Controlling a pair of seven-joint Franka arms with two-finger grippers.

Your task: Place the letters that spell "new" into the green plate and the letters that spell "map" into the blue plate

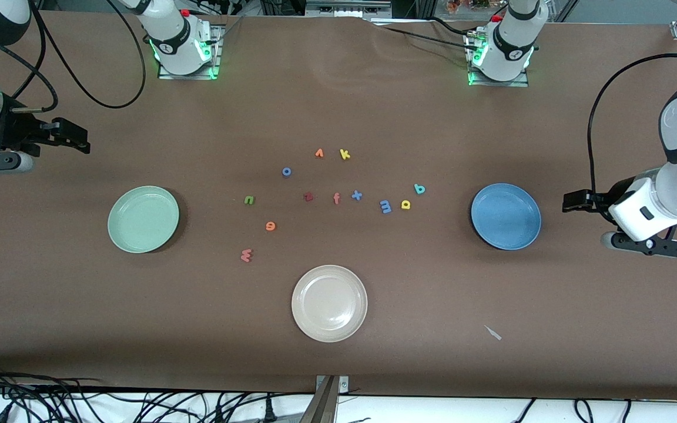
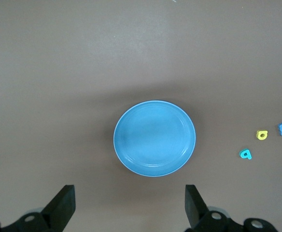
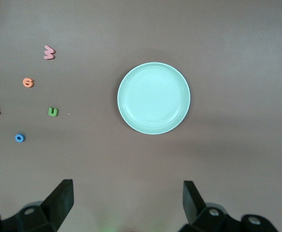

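letters [image 1: 336, 198] well spaced, plates [image 1: 329, 303] apart

On the bench [image 1: 338, 364] the letters [image 1: 332, 197] lie scattered between the green plate [image 1: 143, 219] toward the right arm's end and the blue plate [image 1: 506, 216] toward the left arm's end, with a third plate [image 1: 329, 303] nearer the front camera than them.
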